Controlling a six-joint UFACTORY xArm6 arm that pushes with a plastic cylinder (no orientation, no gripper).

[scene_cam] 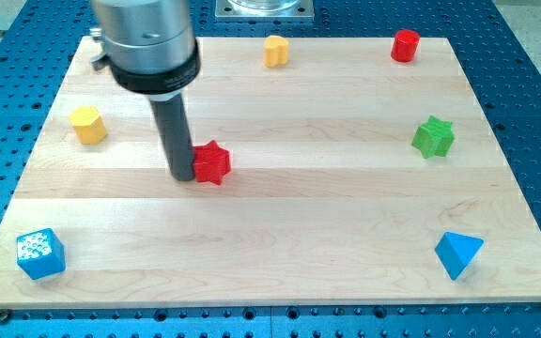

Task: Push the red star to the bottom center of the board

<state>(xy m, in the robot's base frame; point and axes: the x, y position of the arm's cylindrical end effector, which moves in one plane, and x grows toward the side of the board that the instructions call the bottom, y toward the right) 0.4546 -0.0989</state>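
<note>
The red star (211, 162) lies on the wooden board (270, 235), left of centre and about mid-height. My tip (182, 176) rests on the board right against the star's left side, touching or nearly touching it. The dark rod rises from there to the grey arm head at the view's top left.
A yellow hexagon block (88, 124) is at the left. A yellow block (276, 51) and a red cylinder (405, 45) are near the top edge. A green star (433, 137) is at the right. A blue cube (40, 253) is at bottom left, a blue triangle (458, 253) at bottom right.
</note>
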